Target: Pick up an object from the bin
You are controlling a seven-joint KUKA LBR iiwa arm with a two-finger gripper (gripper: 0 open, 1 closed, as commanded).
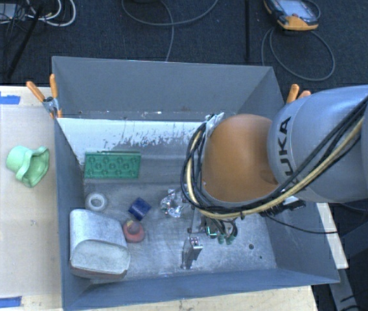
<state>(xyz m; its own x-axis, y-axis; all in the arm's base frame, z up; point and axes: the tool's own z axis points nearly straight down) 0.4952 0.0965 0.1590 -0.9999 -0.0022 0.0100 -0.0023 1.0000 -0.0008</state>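
My gripper (190,250) hangs low over the bin floor near the front wall, right of the middle, partly hidden under the arm's orange cover. A crumpled clear, shiny piece (171,203) lies just up and left of it. Further left are a small blue block (138,208) and a reddish round cap-like thing (133,231). Something small and green (227,236) shows just right of the gripper, under the cover; I cannot tell what it is.
A flat green studded plate (111,166) lies against the back slope on the left. A small white ring (96,202) and a large grey-white rounded block (97,246) fill the front left corner. The arm covers the bin's right side.
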